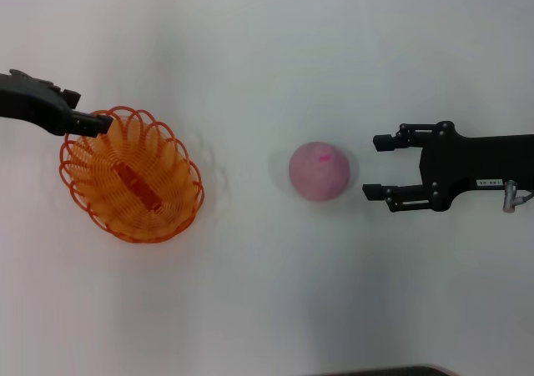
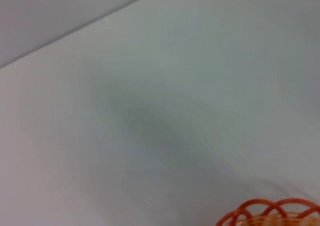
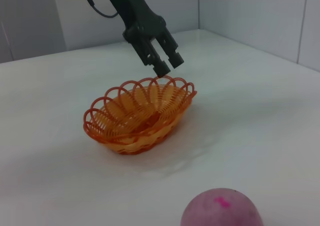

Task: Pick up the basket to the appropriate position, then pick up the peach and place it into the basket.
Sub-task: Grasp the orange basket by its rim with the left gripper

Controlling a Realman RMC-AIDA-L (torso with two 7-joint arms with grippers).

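The orange wire basket (image 1: 132,176) sits on the white table at the left; it also shows in the right wrist view (image 3: 140,116), and its rim shows in the left wrist view (image 2: 270,212). My left gripper (image 1: 98,124) is at the basket's far-left rim. In the right wrist view the left gripper (image 3: 168,65) has its fingers slightly apart just above the rim. The pale-pink peach (image 1: 319,171) lies in the middle with a magenta mark on top and also shows in the right wrist view (image 3: 221,210). My right gripper (image 1: 370,167) is open, just right of the peach, not touching it.
The white table (image 1: 267,309) runs to grey walls seen behind it in the right wrist view (image 3: 250,15). A dark edge shows at the bottom of the head view (image 1: 392,371).
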